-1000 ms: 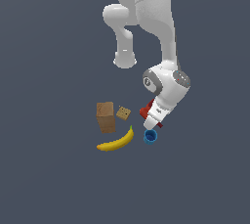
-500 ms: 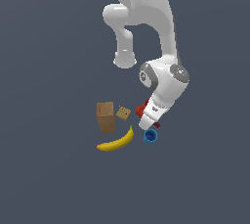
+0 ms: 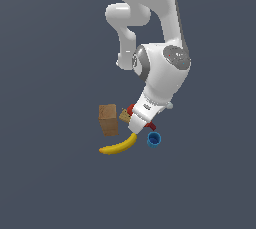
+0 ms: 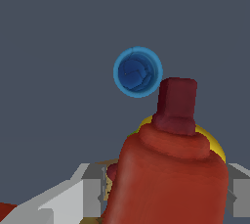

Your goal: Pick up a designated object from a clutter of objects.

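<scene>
Red plastic by its look, one item: the red bottle [image 4: 168, 179], maroon nozzle [image 4: 177, 104] at its narrow end. It is held up off the tabletop, under the arm's hand; in the exterior view only slivers of red [image 3: 131, 109] show beside the white wrist.

Handling, judged: rigid, light, with a smooth rounded body that may roll or slip. Best taken across the wide body, not the narrow nozzle.

Gripper [image 4: 161, 196]: grey fingers [image 4: 93, 189] stand either side of the bottle body, holding it.

Count of clutter:
- brown box [image 3: 108, 119], one, upright, toward the exterior view's left
- tan cube [image 3: 124, 116], one, between box and arm
- yellow banana [image 3: 119, 145], one, partly under the bottle in the wrist view
- blue cup [image 3: 154, 139], one, mouth up, just beside the nozzle end
</scene>
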